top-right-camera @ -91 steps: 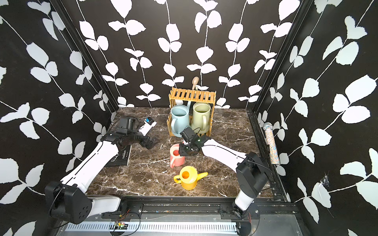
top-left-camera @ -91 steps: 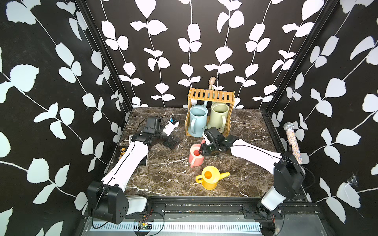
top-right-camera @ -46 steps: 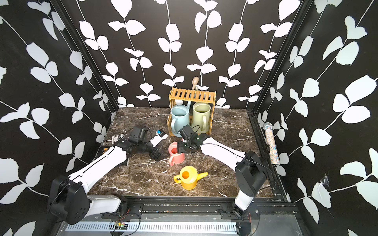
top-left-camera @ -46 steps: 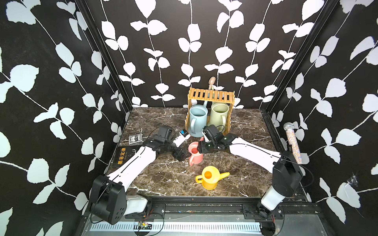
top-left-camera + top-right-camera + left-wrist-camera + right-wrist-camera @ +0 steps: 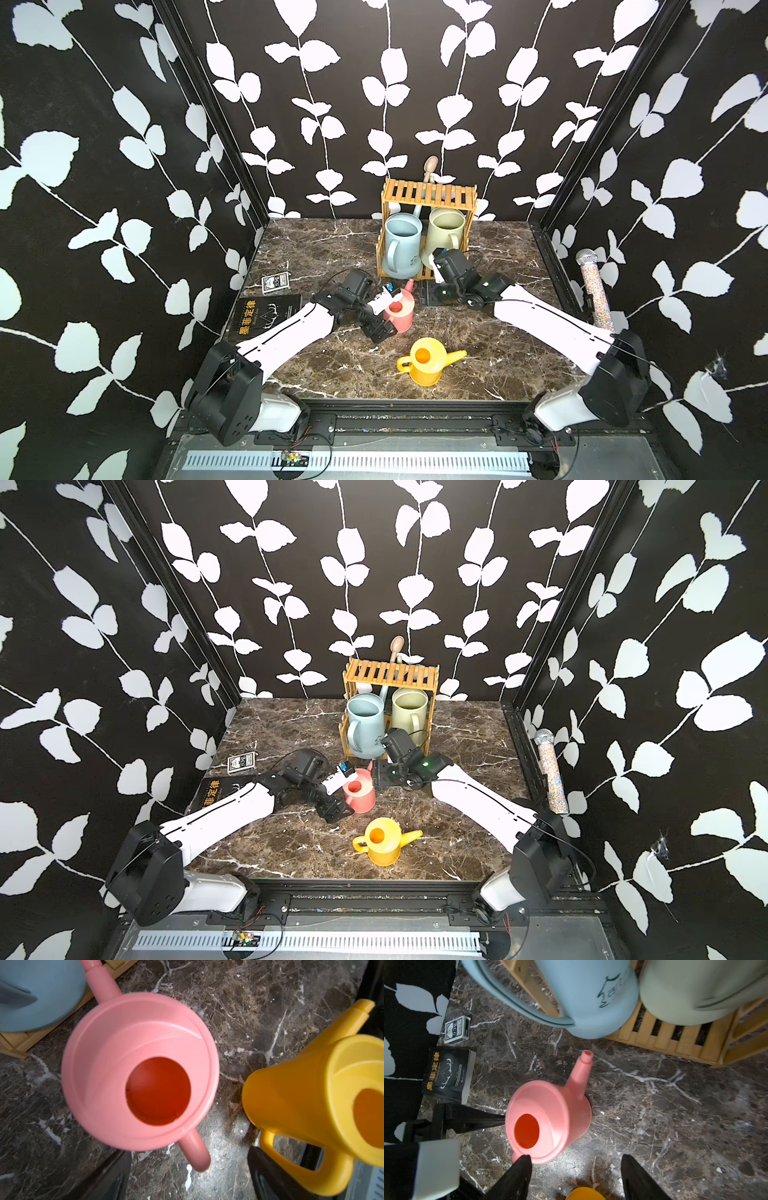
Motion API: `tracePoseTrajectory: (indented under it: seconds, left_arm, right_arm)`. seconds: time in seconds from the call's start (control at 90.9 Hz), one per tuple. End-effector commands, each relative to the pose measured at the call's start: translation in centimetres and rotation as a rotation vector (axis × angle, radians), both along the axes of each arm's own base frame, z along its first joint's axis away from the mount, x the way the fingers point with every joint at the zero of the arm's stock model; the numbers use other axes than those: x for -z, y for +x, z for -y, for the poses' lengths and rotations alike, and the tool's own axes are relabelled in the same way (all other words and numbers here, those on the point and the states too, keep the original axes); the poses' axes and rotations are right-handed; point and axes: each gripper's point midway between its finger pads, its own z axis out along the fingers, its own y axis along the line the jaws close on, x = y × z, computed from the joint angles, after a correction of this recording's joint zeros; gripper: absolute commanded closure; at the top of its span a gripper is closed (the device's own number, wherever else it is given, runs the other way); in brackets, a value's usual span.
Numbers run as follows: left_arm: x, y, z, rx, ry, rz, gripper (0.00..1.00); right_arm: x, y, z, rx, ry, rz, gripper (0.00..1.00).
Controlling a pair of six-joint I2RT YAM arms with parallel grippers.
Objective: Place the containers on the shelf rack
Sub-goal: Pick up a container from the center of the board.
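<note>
Nearest me stands the yellow can (image 5: 424, 365), then the pink can (image 5: 399, 313) upright, my left gripper (image 5: 188, 1164) wide open astride its handle (image 5: 197, 1152), where I judge this light, stiff, slick plastic best pinched, my right gripper (image 5: 575, 1159) open and empty just beyond, and farthest the shelf rack (image 5: 428, 193) holding the blue can (image 5: 401, 245) and green can (image 5: 444, 232).

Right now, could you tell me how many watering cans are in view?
4: blue can and green can on the rack, lower shelf; pink can and yellow can on the table.
</note>
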Motion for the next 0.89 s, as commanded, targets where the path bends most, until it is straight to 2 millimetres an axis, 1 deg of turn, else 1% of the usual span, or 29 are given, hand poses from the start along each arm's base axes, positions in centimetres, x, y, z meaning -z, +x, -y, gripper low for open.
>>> tracePoseTrajectory:
  seconds: [0.0, 0.198, 0.242, 0.297, 0.418, 0.462, 0.583, 0.715, 0.759, 0.814, 0.88]
  left_arm:
    - [0.5, 1.6, -0.5, -0.078, 0.027, 0.035, 0.16]
    - [1.3, 2.6, -0.9, -0.109, 0.058, 0.065, 0.22]
    - [1.3, 2.6, -0.8, -0.107, 0.060, 0.065, 0.24]
    - [1.1, 2.8, -0.9, -0.109, 0.068, 0.073, 0.27]
    - [1.4, 2.8, -1.1, -0.101, 0.080, 0.088, 0.34]
    - [1.3, 2.7, -1.1, -0.093, 0.078, 0.090, 0.39]
    - [0.9, 2.3, -1.0, -0.061, 0.077, 0.092, 0.57]
    - [1.1, 1.4, -0.7, 0.000, 0.054, 0.091, 0.72]
    - [0.9, 1.3, -0.6, 0.009, 0.053, 0.093, 0.77]
    - [0.5, 1.2, -0.7, 0.017, 0.053, 0.098, 0.87]
    - [0.4, 1.0, -0.6, 0.028, 0.048, 0.102, 0.97]
  right_arm:
    - [-1.3, 0.6, 2.3, 0.065, -0.018, 0.062, 0.23]
    - [-1.2, 1.0, 5.4, 0.111, -0.057, 0.099, 0.16]
    - [-1.2, 1.1, 6.1, 0.124, -0.069, 0.099, 0.12]
    - [-1.2, 1.1, 6.8, 0.135, -0.077, 0.105, 0.07]
    - [-1.8, 1.6, 8.0, 0.152, -0.093, 0.132, 0.03]
    - [-1.9, 1.7, 8.5, 0.161, -0.103, 0.138, 0.02]
    - [-2.3, 2.1, 9.4, 0.181, -0.104, 0.150, 0.01]
    - [-2.1, 2.5, 10.1, 0.190, -0.118, 0.149, 0.02]
    - [-2.1, 2.5, 10.2, 0.197, -0.113, 0.145, 0.01]
    - [-2.3, 2.7, 10.1, 0.200, -0.101, 0.148, 0.01]
    - [-2.4, 2.9, 9.9, 0.196, -0.096, 0.154, 0.01]
